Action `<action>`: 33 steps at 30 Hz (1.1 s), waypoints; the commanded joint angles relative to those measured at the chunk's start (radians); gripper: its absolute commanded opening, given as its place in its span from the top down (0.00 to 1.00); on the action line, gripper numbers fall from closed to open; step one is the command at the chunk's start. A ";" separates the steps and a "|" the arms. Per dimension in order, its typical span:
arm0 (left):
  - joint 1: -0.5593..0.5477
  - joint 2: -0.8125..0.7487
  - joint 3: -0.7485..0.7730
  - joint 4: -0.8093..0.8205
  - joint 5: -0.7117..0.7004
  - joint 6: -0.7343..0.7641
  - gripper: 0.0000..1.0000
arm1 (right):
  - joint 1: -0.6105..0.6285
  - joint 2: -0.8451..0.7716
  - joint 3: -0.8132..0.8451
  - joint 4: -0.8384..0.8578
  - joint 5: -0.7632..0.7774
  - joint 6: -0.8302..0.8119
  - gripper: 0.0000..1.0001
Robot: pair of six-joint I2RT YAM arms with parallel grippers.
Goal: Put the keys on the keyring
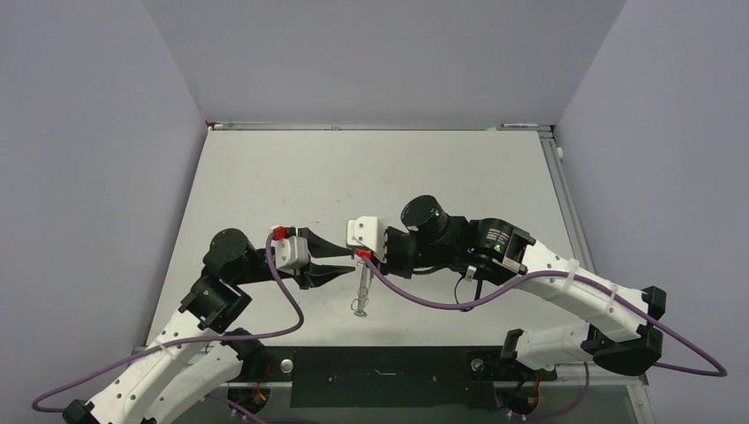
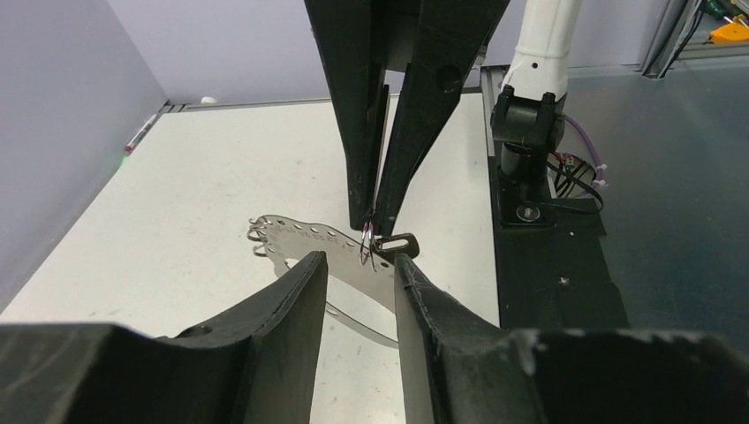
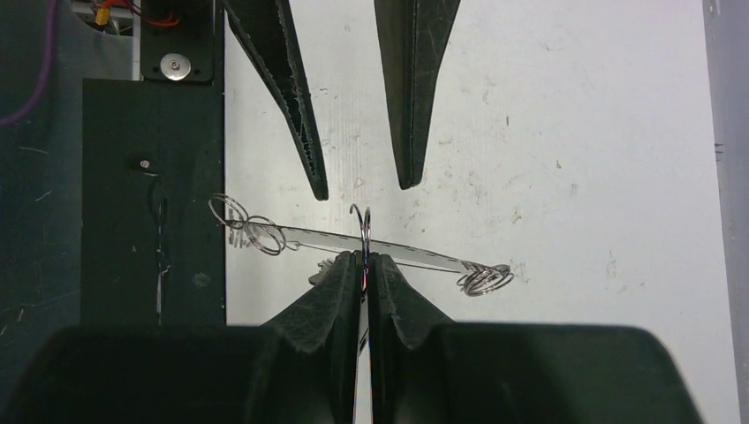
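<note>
The keyring is a thin silver hoop with small silver loops strung on it. It hangs on edge over the table. My right gripper is shut on one small loop at the hoop's top. A key shows its black slotted head right beside those shut tips, and its toothed blade peeks out beside my right finger. My left gripper is open, its tips either side of the held loop and close to the right gripper's tips.
A black base plate runs along the table's near edge, beside the hanging hoop. The right arm's base and post stand on it. Purple cables loop over both arms. Grey walls close in the table's left, right and back.
</note>
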 commanded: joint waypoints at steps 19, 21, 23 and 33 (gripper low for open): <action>-0.059 0.050 0.003 0.089 0.017 -0.045 0.77 | 0.018 0.027 0.054 0.039 -0.006 -0.017 0.95; -0.080 0.053 0.007 0.070 -0.004 -0.023 0.77 | 0.018 0.026 0.051 0.040 -0.007 -0.018 0.95; -0.098 0.059 0.015 0.042 -0.023 -0.004 0.78 | 0.018 0.027 0.050 0.040 -0.007 -0.018 0.95; -0.099 0.020 0.013 -0.005 -0.120 0.032 0.69 | 0.019 0.005 0.040 0.039 0.001 -0.015 0.95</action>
